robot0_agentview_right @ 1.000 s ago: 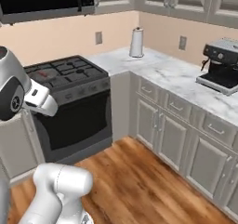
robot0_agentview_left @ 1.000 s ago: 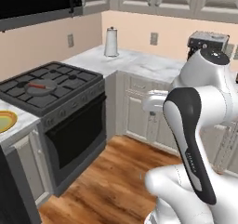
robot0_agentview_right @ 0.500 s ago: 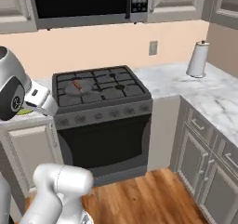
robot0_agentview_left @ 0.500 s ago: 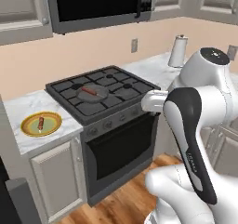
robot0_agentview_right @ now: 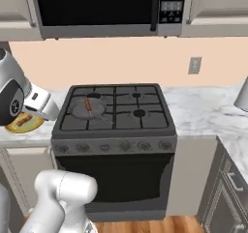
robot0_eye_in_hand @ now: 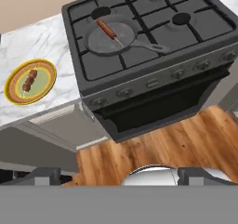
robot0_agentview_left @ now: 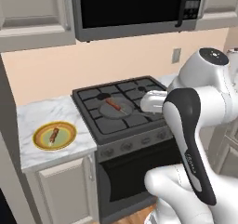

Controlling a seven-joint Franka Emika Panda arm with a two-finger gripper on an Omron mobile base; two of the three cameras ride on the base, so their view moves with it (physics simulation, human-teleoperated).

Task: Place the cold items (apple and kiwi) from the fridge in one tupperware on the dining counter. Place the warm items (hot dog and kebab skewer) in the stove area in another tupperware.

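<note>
A dark pan (robot0_eye_in_hand: 123,41) sits on the black stove (robot0_eye_in_hand: 153,56) front left burner and holds a slim orange-red hot dog (robot0_eye_in_hand: 106,29), also seen from the base cameras (robot0_agentview_left: 114,105) (robot0_agentview_right: 87,104). Left of the stove, on the marble counter (robot0_eye_in_hand: 51,42), a yellow plate (robot0_eye_in_hand: 46,72) carries a brown, chunky kebab skewer (robot0_eye_in_hand: 29,80) (robot0_agentview_left: 53,135). My gripper (robot0_eye_in_hand: 123,176) hangs open and empty, well in front of the stove and high above the wooden floor, its two fingertips (robot0_eye_in_hand: 46,175) far apart.
A microwave (robot0_agentview_left: 130,9) hangs over the stove. The oven door (robot0_eye_in_hand: 158,102) and a grey base cabinet (robot0_eye_in_hand: 65,125) face me. Marble counter (robot0_agentview_right: 203,111) continues right of the stove, with a wall outlet (robot0_agentview_right: 194,65) above it.
The base has driven, so the whole scene has slid: the stove has moved from the left to the middle of both base views. The arm keeps its folded pose, jaws open.
</note>
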